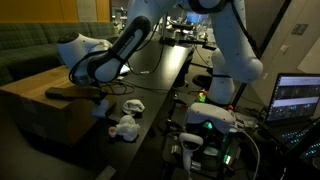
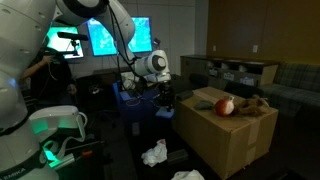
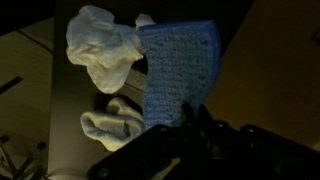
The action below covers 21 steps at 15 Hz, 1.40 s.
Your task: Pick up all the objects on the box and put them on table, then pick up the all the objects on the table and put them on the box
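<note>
As the wrist view shows, a blue cloth (image 3: 180, 70) hangs above white cloths (image 3: 100, 45).

Red obj (image 2: 226, 106) on cardboard box (image 2: 235, 140); white cloth (image 2: 154, 152) below, nr box.

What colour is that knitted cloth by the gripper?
The knitted cloth is blue; the wrist view shows it best.

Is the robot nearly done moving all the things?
Not yet. Two white crumpled cloths already lie beside the cardboard box. The pincer holds a blue knitted cloth. A red round object sits on the box, waiting to be moved.
</note>
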Each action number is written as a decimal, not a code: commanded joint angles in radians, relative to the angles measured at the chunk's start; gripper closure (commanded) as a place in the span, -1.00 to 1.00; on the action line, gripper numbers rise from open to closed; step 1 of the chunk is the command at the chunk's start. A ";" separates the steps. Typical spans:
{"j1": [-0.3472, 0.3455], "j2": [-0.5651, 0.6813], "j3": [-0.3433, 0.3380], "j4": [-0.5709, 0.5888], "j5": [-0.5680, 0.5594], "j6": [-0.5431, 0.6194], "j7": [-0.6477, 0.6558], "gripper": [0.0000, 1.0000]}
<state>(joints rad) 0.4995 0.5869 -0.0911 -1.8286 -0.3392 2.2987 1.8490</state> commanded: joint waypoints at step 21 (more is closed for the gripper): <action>-0.188 0.304 0.006 0.789 -0.096 -0.076 -0.612 0.95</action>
<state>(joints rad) 0.3205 0.7704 -0.0848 -1.2360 -0.4844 2.2453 1.3221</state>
